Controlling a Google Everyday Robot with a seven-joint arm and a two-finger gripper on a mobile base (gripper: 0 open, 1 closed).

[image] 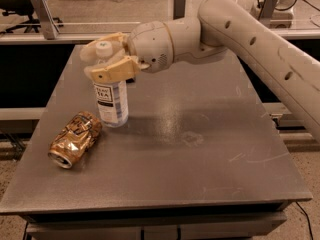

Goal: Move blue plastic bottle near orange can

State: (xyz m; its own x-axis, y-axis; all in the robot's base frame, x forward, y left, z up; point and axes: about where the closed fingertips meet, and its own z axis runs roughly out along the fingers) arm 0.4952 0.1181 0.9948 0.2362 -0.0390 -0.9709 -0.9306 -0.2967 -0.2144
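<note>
The blue plastic bottle (111,101) stands upright on the grey table (200,149), left of centre, with its white cap between my fingers. My gripper (104,59) comes in from the right and is opening around the bottle's neck and cap. The orange can (75,139), crushed and lying on its side, rests just left and in front of the bottle, a small gap apart.
The table's left edge (45,124) runs close beside the can. My arm (250,39) spans the upper right above the table. A metal rail (60,36) runs behind the table at the back.
</note>
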